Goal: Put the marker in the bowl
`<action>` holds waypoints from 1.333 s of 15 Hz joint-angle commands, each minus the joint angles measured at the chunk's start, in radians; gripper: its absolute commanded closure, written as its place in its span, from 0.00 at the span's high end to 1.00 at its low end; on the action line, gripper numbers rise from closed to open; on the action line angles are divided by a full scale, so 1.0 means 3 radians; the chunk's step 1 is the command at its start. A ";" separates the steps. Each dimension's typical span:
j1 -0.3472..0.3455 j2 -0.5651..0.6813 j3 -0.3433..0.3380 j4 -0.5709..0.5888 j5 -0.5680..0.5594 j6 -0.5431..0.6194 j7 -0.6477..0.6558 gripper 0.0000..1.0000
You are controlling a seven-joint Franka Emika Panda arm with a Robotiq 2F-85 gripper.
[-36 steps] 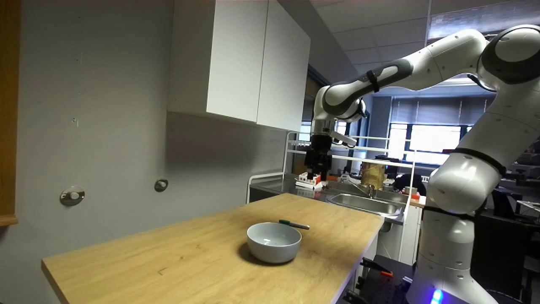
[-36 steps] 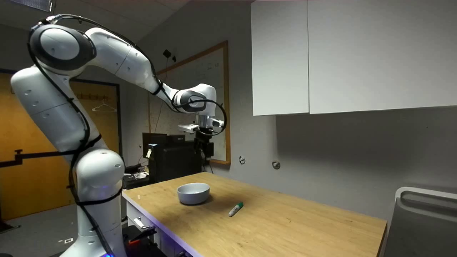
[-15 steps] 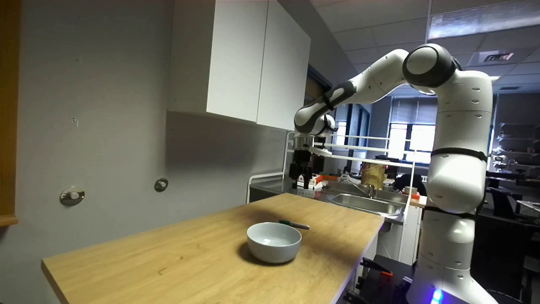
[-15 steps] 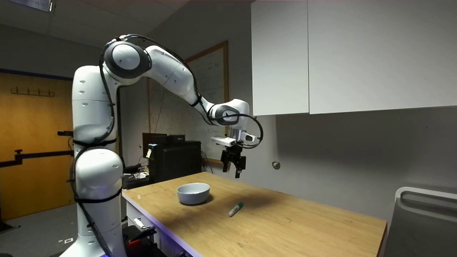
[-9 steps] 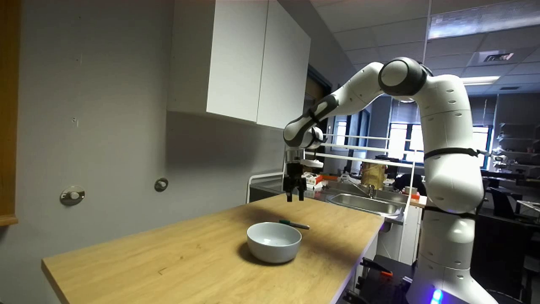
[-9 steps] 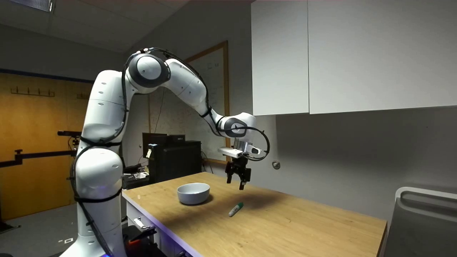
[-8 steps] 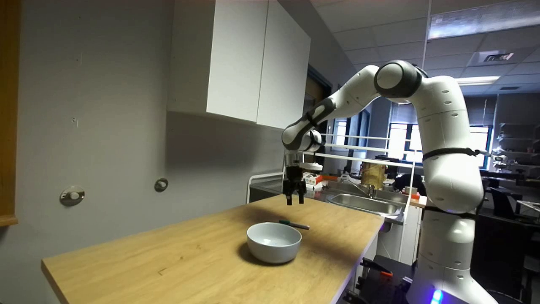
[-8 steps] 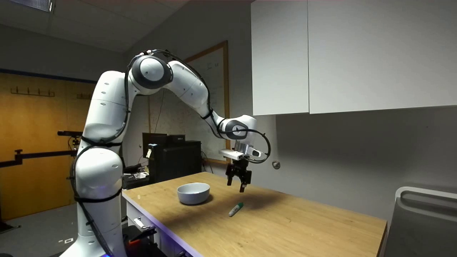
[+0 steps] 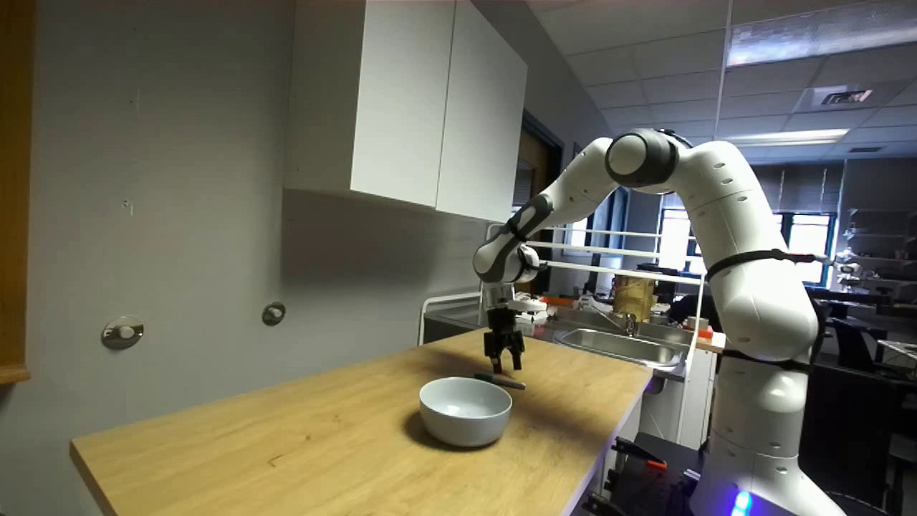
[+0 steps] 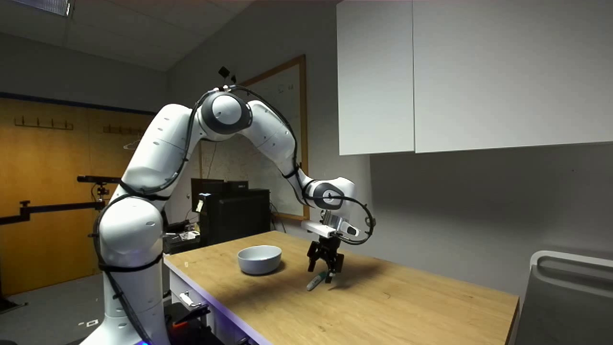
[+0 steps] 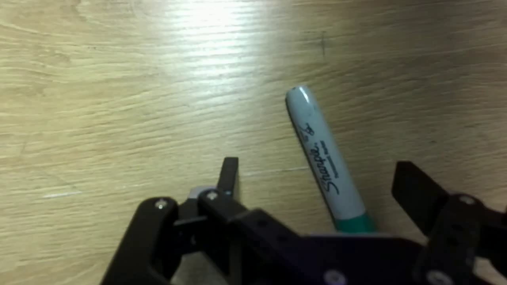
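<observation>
The marker has a light grey body and a green cap; it lies on the wooden table in both exterior views (image 9: pixel 506 382) (image 10: pixel 314 282) and in the wrist view (image 11: pixel 326 170). The bowl, round and light grey-white, stands upright beside it in both exterior views (image 9: pixel 466 428) (image 10: pixel 259 263); it is out of the wrist view. My gripper (image 9: pixel 507 368) points down, low over the marker's cap end. In the wrist view my gripper (image 11: pixel 317 160) is open, with the marker between its spread fingers, touching neither. The end of the cap is hidden behind the gripper body.
The wooden table (image 9: pixel 286 444) runs along a grey wall. A white wall cabinet (image 9: pixel 401 107) hangs above its back. A metal sink (image 9: pixel 623 347) and a white rack (image 9: pixel 630 272) stand beyond the far end. A dark grey panel (image 10: pixel 565 306) stands beside the table.
The arm has swung over the table and come down; my gripper has dropped from high above to just over the marker. The marker and the bowl have not moved.
</observation>
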 commanded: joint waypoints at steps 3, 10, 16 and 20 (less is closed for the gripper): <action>-0.0126 0.0283 0.0069 0.0270 -0.0074 -0.0209 -0.0030 1.00; -0.0124 0.0359 0.0054 0.0411 -0.0206 -0.0358 0.0059 0.36; -0.0128 0.0385 0.0065 0.0513 -0.0199 -0.0460 0.0088 0.09; -0.0048 0.0206 0.0043 0.0421 -0.0158 -0.0366 0.0444 0.14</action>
